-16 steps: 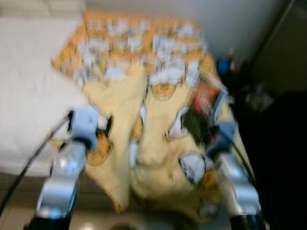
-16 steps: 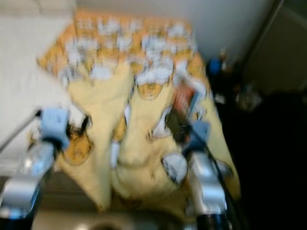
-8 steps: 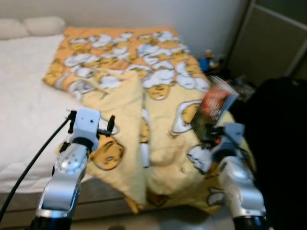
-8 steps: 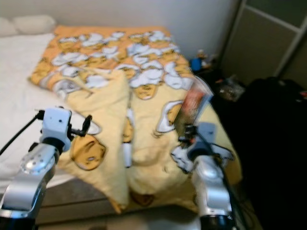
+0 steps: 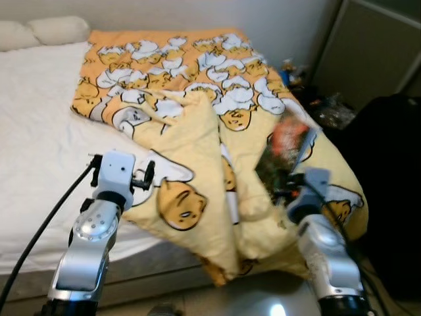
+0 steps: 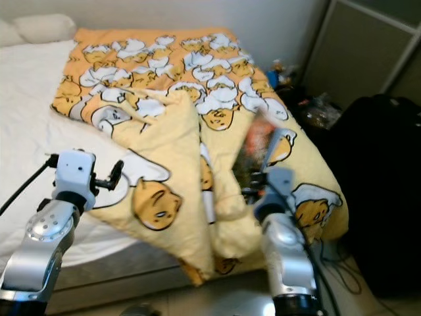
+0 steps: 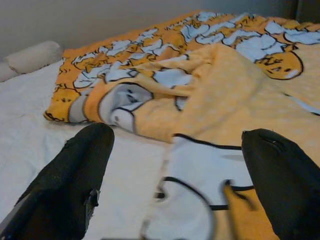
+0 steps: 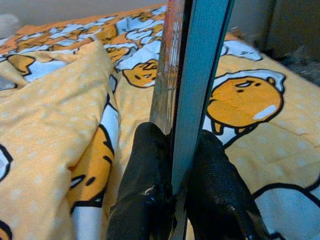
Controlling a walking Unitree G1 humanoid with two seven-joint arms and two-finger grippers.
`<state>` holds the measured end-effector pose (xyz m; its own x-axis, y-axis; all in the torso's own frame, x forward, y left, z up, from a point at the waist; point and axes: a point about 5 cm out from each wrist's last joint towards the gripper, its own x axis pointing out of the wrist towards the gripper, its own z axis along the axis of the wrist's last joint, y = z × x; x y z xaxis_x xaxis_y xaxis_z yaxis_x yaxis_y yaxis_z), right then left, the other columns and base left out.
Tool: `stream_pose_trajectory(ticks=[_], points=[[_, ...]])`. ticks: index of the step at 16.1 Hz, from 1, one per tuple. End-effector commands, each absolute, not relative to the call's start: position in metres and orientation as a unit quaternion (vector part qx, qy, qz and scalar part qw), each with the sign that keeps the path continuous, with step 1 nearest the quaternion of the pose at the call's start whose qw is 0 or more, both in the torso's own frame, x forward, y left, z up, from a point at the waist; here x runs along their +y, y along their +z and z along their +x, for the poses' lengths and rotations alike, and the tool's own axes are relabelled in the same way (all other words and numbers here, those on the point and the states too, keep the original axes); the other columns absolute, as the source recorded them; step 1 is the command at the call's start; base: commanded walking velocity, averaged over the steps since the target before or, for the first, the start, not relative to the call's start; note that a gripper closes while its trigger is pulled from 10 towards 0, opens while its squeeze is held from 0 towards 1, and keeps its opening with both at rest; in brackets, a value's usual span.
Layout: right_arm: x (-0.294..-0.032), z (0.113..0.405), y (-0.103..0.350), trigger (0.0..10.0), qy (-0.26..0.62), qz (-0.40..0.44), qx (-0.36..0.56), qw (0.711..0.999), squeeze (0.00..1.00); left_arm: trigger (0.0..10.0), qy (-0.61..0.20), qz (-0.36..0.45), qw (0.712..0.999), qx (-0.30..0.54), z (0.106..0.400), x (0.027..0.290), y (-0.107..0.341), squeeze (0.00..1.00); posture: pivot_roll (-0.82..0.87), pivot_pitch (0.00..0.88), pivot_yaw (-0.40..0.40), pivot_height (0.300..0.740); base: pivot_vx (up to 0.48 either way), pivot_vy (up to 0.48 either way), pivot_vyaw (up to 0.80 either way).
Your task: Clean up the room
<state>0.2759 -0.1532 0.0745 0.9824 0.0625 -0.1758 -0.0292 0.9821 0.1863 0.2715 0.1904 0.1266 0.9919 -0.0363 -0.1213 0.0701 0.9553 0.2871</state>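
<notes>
Head stereo pair downward over the bed (image 5: 39, 131); wrist cameras low, close along their jaws.

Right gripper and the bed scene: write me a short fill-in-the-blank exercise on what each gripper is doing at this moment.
1. The right gripper is shut on a thin ____ held upright above the blanket.
2. The left gripper has its fingers ____, with nothing between them.
3. The blanket is printed with cartoon ____ characters on yellow and orange.
4. Beside the blanket, the sheet on the bed is ____ in colour.

Missing words: book; open; egg; white
</notes>
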Motion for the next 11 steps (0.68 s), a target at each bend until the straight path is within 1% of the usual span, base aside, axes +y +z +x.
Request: stream_pose_trajectory(ticks=[1, 3, 5, 11], points=[[-0.1391, 0.2813, 0.0917, 10.0, 0.051, 0.104, 0.049, 0.992, 0.0, 10.0, -0.02, 0.154, 0.986, 0.058, 0.2708, 0.1954, 0.1273, 0.0, -0.03, 0.0, -0.039, 0.74, 0.0, 0.48, 0.0], [-0.1389, 0.2815, 0.0933, 10.0, 0.054, 0.104, 0.044, 0.992, 0.0, 10.0, -0.02, 0.155, 0.986, 0.058, 0.2706, 0.1953, 0.1273, 0.0, -0.03, 0.0, -0.039, 0.74, 0.0, 0.48, 0.0], [-0.1367, 0.2823, 0.0971, 10.0, 0.068, 0.08, 0.032, 0.994, 0.0, 10.0, -0.02, 0.156, 0.986, 0.059, 0.2704, 0.1948, 0.1271, 0.0, -0.03, 0.0, -0.038, 0.74, 0.0, 0.48, 0.0], [-0.1303, 0.2832, 0.1003, 10.0, 0.087, 0.079, 0.027, 0.993, 0.0, 10.0, -0.02, 0.155, 0.986, 0.059, 0.2712, 0.1955, 0.128, 0.0, -0.03, 0.0, -0.038, 0.74, 0.0, 0.476, 0.0]])
